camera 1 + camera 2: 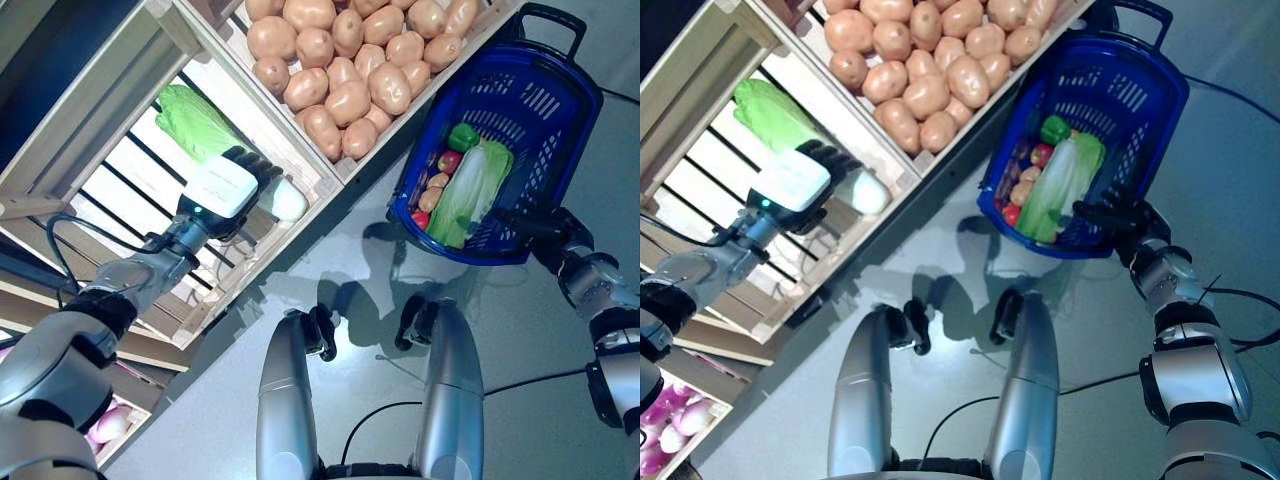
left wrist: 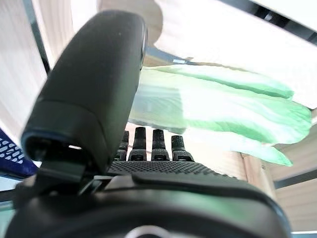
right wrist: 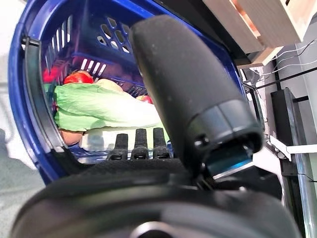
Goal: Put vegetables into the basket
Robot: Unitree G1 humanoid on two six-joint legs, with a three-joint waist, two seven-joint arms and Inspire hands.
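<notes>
From the left eye view, the left hand (image 1: 228, 190) reaches into a slatted wooden crate (image 1: 120, 150) and lies over a Chinese cabbage (image 1: 200, 125), fingers open across its pale stem end. The neighbouring crate holds a heap of potatoes (image 1: 350, 60). A blue basket (image 1: 560, 100) stands on the floor to the right, already loaded with another cabbage (image 1: 468, 190), a green pepper (image 1: 462, 136) and several small red and brown vegetables.

In the right eye view, the right hand (image 1: 1110, 216) sits at the basket's near rim; whether its fingers clasp the rim cannot be told from here.

The left wrist view shows the hand open above the cabbage near its pale end, not yet cradling it, and the cabbage not yet lifted.

The right wrist view looks over the rim into the basket, fingers (image 3: 138, 144) pointing at the load, thumb raised, nothing pinched between them.

By this evidence the job is partly done: some vegetables are in, while the crated cabbage remains to be carried across.
</notes>
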